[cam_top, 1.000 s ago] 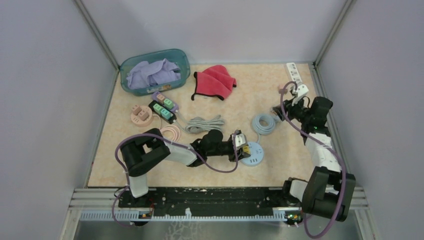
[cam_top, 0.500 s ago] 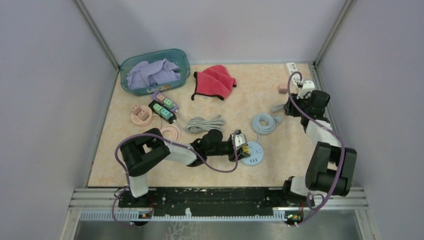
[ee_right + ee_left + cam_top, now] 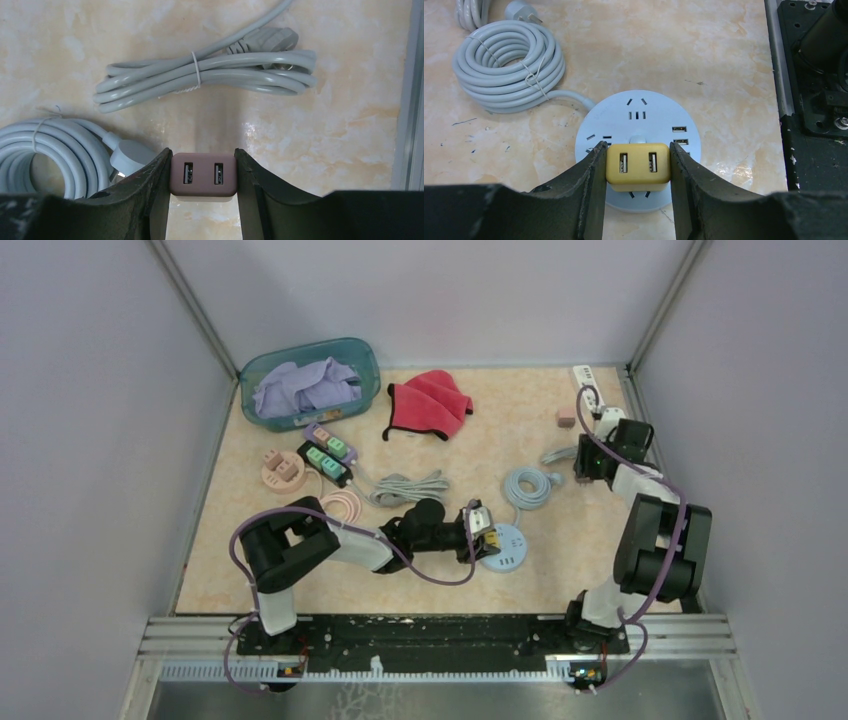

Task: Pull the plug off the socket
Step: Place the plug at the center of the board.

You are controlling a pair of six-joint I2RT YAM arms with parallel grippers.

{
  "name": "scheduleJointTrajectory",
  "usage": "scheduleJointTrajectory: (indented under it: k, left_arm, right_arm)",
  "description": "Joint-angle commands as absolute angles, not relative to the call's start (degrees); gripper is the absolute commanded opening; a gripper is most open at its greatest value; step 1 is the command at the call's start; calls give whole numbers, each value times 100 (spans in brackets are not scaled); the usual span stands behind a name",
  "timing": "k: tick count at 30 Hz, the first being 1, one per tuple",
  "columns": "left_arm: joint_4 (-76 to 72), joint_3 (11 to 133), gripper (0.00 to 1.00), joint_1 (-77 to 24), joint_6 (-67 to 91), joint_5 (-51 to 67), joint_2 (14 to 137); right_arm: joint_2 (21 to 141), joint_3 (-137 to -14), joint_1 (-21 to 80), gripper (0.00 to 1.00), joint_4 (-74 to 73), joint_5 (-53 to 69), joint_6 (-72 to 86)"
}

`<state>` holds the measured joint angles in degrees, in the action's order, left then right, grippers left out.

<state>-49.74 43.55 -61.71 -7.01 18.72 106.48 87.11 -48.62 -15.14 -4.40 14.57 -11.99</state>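
Observation:
A round pale-blue socket (image 3: 507,548) (image 3: 639,117) lies at the table's middle front. A yellow two-port USB plug (image 3: 638,166) (image 3: 491,537) sits on its face. My left gripper (image 3: 638,170) (image 3: 484,531) is shut on the yellow plug, one finger pressed on each side. I cannot tell whether its prongs are still seated. My right gripper (image 3: 202,175) (image 3: 584,459) is at the right rear, shut on a brown two-port USB plug (image 3: 202,173) held above the tabletop.
A coiled white cable (image 3: 530,486) (image 3: 506,62) (image 3: 45,150) lies behind the socket, beside a tied grey cable bundle (image 3: 408,487) (image 3: 205,72). Further back are a teal basket (image 3: 345,346), a red cloth (image 3: 428,405), power strips (image 3: 328,455), a pink round socket (image 3: 281,470) and a small brown adapter (image 3: 566,420).
My right arm has moved lower at the right rear, carrying the brown plug. My left gripper and the yellow plug have stayed put.

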Motion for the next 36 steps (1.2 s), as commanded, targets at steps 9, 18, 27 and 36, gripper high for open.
scheduleJointTrajectory:
  k: [9, 18, 27, 36]
  left_arm:
    - [-4702, 4166, 1, -6122, -585, 2078, 10542]
    - [-4728, 4159, 1, -6082, -561, 2175, 10555]
    - [-4749, 4158, 2, -6056, -556, 2231, 10569]
    - [-4837, 4101, 3, -6051, -571, 2259, 10529]
  right_arm:
    - [8949, -5562, -1567, 74, -865, 1292, -1248]
    - [7728, -5193, -1573, 75, -366, 2240, -1348]
    - [6086, -3878, -1573, 99, 941, 5830, -2026]
    - [6756, -4363, -1511, 99, -4484, 8508, -8279]
